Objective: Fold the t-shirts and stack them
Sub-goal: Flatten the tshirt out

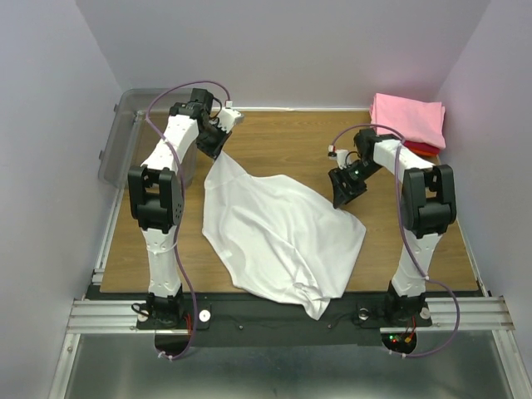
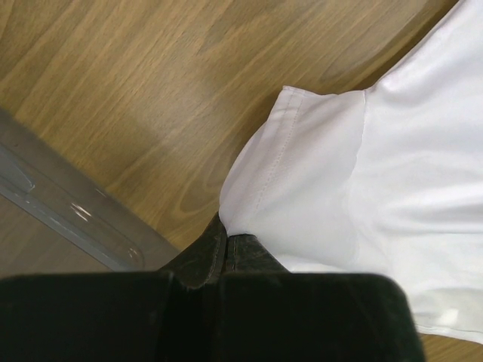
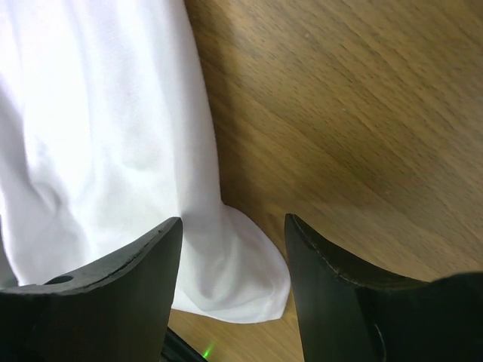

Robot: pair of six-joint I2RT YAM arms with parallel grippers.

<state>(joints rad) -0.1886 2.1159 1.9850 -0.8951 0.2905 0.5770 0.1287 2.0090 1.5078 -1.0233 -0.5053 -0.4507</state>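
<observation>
the biggest thing i see is the wooden table [image 1: 283,137], brown and smooth. on it lies the white t-shirt [image 1: 278,229], spread out loose in the middle with a few folds. its near tip reaches past the wood at the near edge, between the two arm bases. one far corner of it is lifted off the wood, up on my left side.

the clear grey bin [image 1: 120,137] stands at the far left, just beside the table's edge. my left arm [image 1: 162,195] reaches up and bends over the far left part of the table. my right arm [image 1: 424,199] bends in toward the middle.

in the far right corner sits the pink t-shirt [image 1: 407,120], folded flat. it rests on top of the red t-shirt [image 1: 424,150], and only a thin edge of the red one peeks out.

the left gripper [image 2: 224,243] has its fingers pressed together. they pinch a hemmed edge of the white t-shirt and hold that bit up above the wood.

the right gripper [image 1: 345,189] hangs just over the right edge of the white t-shirt. its fingers are spread apart. in the right wrist view a small round corner of the cloth lies on the wood under the gap between them. they pinch nothing.
</observation>
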